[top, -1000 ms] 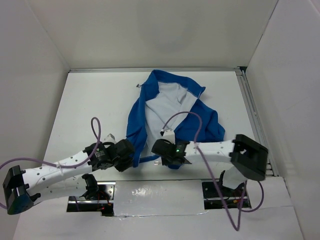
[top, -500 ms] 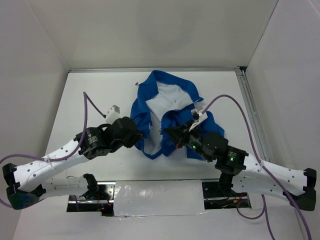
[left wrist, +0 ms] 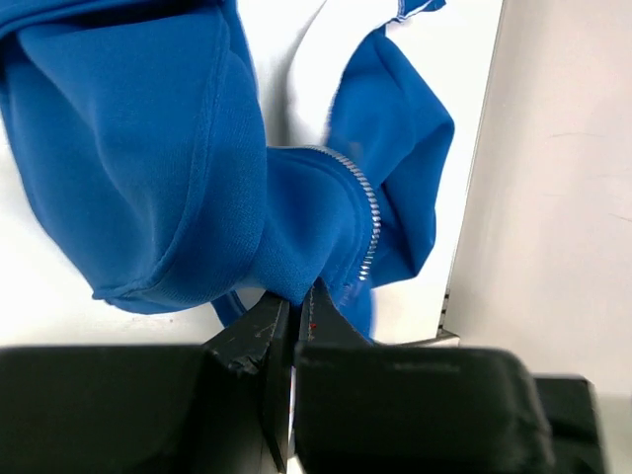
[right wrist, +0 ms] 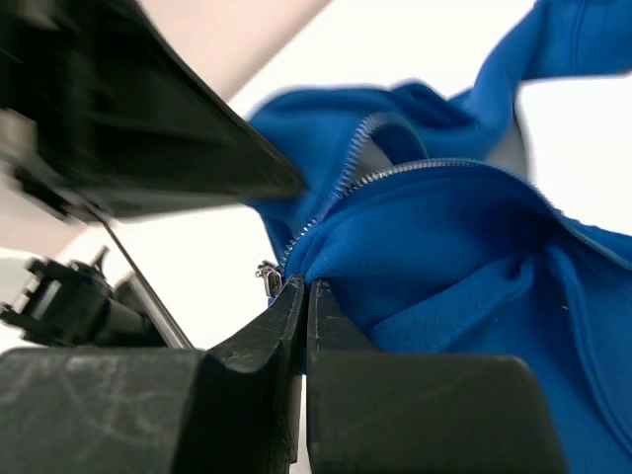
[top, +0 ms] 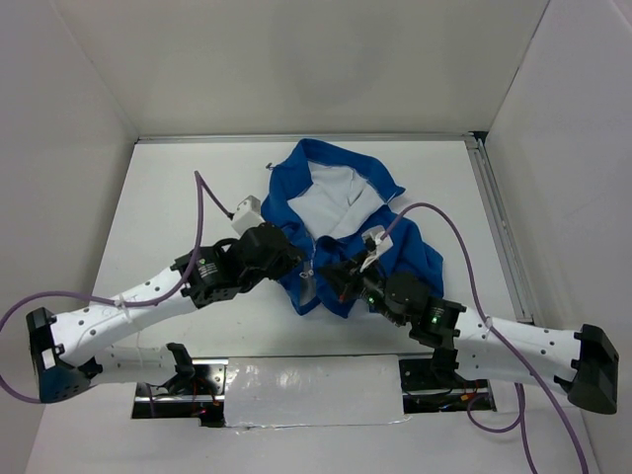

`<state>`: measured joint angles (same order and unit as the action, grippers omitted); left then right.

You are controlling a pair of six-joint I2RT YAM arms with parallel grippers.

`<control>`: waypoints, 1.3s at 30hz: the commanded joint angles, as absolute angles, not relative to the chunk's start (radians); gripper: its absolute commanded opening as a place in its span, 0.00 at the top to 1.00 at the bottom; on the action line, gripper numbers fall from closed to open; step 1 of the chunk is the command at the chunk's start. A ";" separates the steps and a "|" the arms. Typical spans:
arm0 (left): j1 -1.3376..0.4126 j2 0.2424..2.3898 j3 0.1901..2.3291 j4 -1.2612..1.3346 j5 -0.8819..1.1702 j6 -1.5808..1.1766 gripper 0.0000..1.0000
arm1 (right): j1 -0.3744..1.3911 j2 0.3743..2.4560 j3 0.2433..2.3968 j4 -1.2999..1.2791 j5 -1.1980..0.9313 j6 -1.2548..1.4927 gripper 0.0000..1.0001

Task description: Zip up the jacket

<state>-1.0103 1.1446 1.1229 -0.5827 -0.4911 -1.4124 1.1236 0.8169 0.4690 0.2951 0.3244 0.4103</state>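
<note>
Partly, the jacket (top: 336,209) lies hidden.

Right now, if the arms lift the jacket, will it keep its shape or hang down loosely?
Probably floppy: the jacket bunches into soft folds between the left end effector and right end effector. It is likely light, since the cloth looks thin where it is pinched. The zipper teeth curve with the cloth, so the edges may not stay straight.
</note>
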 commanded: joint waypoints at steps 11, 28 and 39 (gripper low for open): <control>-1.060 1.227 1.199 -0.571 -0.449 -1.451 1.00 | 1.112 1.021 0.577 0.404 0.744 0.511 1.00; -1.109 1.187 1.220 -0.736 -0.552 -1.540 1.00 | 1.026 0.766 0.497 0.332 0.608 0.649 1.00; -1.111 1.132 1.190 -0.496 -0.540 -1.315 1.00 | 0.994 0.560 0.434 0.232 0.355 0.660 1.00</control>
<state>-1.1023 1.1503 1.1900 -0.6456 -0.5198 -1.4288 1.0042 0.5709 0.4294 0.2630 0.4610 0.6430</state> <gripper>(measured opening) 0.115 0.022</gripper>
